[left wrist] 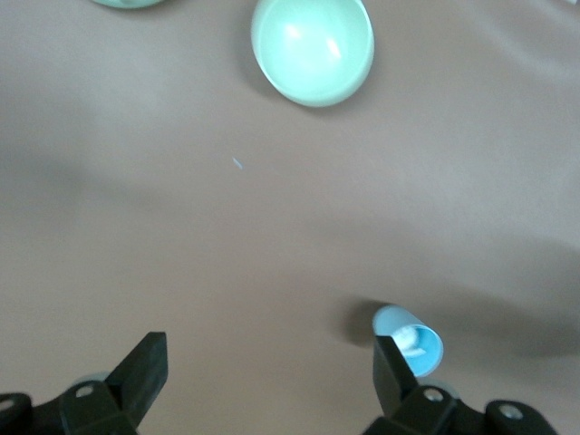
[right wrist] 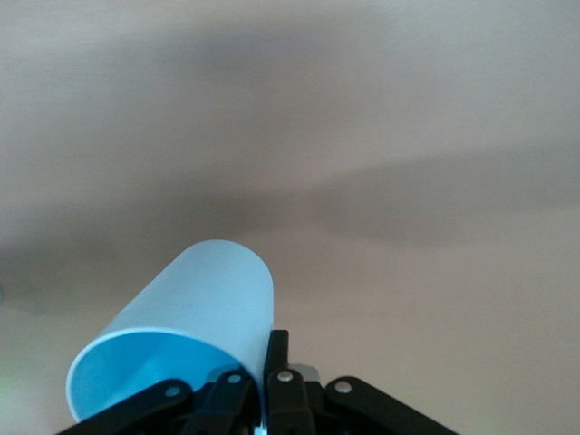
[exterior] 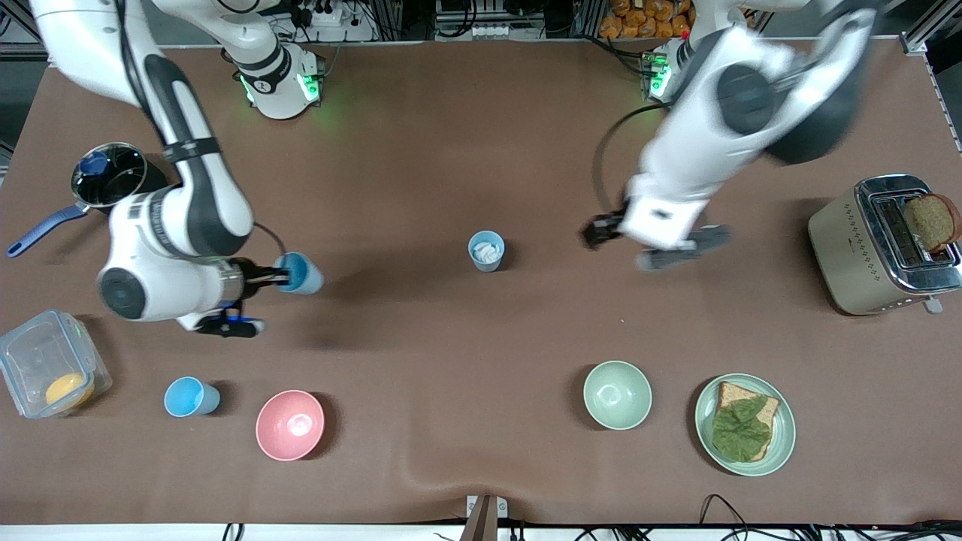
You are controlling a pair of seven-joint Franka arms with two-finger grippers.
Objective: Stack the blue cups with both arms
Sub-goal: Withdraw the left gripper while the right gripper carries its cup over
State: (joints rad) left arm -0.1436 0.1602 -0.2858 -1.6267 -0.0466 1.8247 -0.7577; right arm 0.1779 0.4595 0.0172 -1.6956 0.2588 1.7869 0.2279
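I have the right pincer [exterior: 274,279] pinching the rim of a bright blue cup [exterior: 301,273], a smooth tapered plastic tumbler held mouth up, somewhat tilted, above the brown worktop [exterior: 421,150], toward the right arm's end. In the right wrist view the fingers [right wrist: 276,362] are pressed on the cup's [right wrist: 186,349] wall near its open mouth, one inside and one outside.

A second cup [exterior: 486,250], paler grey-blue, stands upright near the middle of the worktop with something white crumpled inside it. The left pincer [exterior: 650,244] is spread wide in the air, over bare worktop beside that cup, toward the left arm's end. In the left wrist view one dark finger [left wrist: 394,367] shows just in front of this cup [left wrist: 410,338].

A third cup [exterior: 191,397] of bright blue stands upright close to the front camera, beside a glossy round pink bowl [exterior: 290,424]. A pale green bowl [exterior: 617,394] sits farther toward the left arm's end, next to a green plate [exterior: 782,443] carrying bread topped with a leaf. A clear lidded box [exterior: 30,353] holds something orange near the right arm's end. A dark pot [exterior: 113,176] with a blue handle sits partly under the right arm. A shiny metal toaster [exterior: 864,248] with a brown slice in it stands at the left arm's end.
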